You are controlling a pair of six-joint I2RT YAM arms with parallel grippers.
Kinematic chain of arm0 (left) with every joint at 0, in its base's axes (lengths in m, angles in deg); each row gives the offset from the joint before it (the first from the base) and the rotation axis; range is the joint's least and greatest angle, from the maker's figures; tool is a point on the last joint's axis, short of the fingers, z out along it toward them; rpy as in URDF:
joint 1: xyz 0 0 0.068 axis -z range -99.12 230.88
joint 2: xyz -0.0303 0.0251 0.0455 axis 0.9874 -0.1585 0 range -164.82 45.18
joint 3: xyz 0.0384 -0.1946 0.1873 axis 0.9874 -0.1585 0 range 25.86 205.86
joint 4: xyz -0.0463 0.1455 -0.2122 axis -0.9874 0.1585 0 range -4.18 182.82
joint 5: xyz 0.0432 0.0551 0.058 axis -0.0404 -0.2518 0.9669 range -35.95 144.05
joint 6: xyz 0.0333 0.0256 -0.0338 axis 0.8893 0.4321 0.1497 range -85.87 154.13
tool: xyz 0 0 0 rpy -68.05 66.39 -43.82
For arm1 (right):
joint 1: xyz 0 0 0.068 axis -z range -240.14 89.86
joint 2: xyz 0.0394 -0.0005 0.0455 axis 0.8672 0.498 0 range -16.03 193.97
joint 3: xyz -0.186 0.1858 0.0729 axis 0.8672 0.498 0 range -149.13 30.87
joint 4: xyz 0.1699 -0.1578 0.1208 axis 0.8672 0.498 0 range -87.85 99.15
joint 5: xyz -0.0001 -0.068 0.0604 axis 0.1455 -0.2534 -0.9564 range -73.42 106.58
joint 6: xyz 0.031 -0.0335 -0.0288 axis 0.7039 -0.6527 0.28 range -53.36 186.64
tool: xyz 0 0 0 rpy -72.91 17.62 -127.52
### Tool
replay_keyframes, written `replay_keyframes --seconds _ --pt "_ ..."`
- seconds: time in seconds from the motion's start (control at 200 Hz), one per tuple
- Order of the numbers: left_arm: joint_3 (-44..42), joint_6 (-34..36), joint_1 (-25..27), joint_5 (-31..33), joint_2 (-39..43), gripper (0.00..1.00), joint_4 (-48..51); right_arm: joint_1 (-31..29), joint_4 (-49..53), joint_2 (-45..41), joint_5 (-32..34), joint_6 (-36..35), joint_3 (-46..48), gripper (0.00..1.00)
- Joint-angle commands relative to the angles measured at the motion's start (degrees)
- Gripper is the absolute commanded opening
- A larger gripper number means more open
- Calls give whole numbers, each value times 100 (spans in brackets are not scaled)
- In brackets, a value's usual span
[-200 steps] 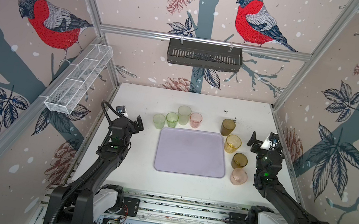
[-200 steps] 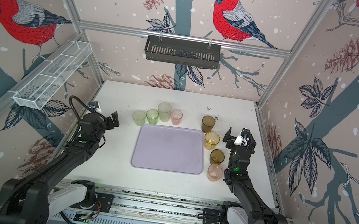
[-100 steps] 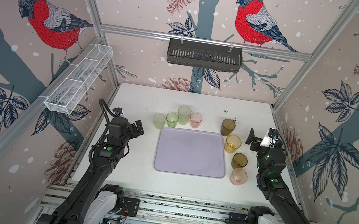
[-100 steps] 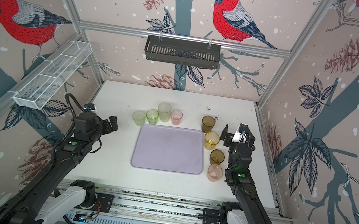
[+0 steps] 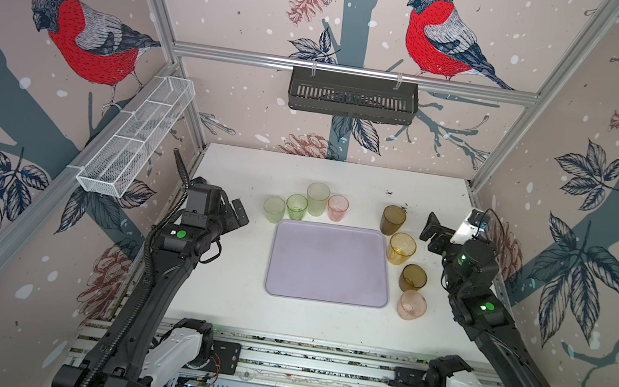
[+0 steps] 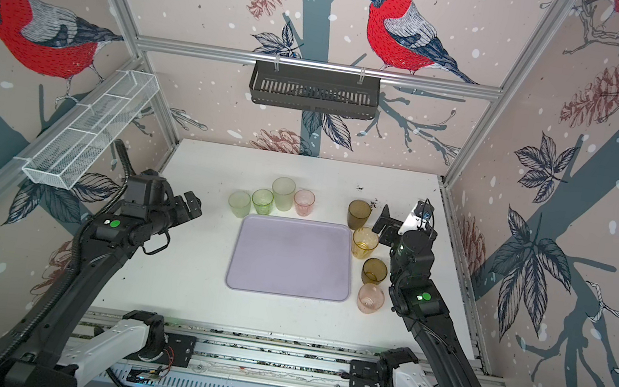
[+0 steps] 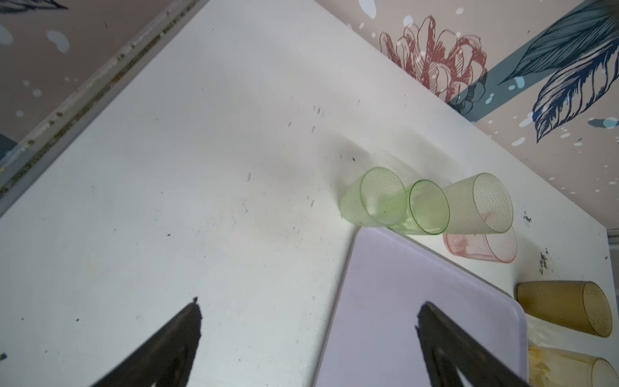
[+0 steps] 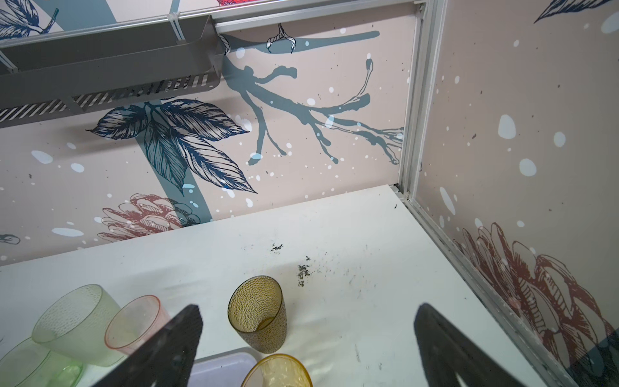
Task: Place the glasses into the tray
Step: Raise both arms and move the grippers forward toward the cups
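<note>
- The lavender tray (image 5: 330, 265) lies flat in the middle of the white counter (image 5: 224, 294), between the two arms.
- All eight glasses (image 6: 282, 193) stand upright on the counter, outside the tray.
- Just beyond its far edge stand a pale green glass (image 5: 273, 209), a brighter green glass (image 5: 296, 206), a taller frosted green glass (image 5: 317, 199) and a pink glass (image 5: 337, 208).
- Along its right edge run a dark amber glass (image 5: 393, 220), a yellow-amber glass (image 5: 401, 248), a second dark amber glass (image 5: 413, 278) and a second pink glass (image 5: 412, 305).
- The left gripper (image 5: 236, 212) hovers left of the tray, jaws apart and empty.
- The right gripper (image 5: 434, 233) hovers just right of the far dark amber glass, jaws spread wide, holding nothing.
</note>
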Motion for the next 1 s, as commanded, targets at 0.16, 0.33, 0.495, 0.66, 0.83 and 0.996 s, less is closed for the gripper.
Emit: replay_keyframes --seconds 0.16,0.33,0.495,0.66,0.83,0.996 --pt "275 -370 427 -12 -277 100 658 -181 1314 470 -392 -38 -1012 99" --pt "699 -569 1043 348 -665 99 1166 -244 1696 832 -859 -121 -1510 100" --pt "1158 -1020 1653 656 -1014 99 1702 -293 2210 1281 -1263 -104 -2010 100" --pt "1529 -1388 2076 784 -1325 99 2137 -313 2366 1601 -1622 43 -2074 100" --pt "1837 -1312 2160 769 -1575 99 2050 -498 2606 2056 -1705 54 -2404 100" --pt "2013 -855 2128 866 -1862 99 1716 -755 2935 2516 -1571 -149 -2877 100"
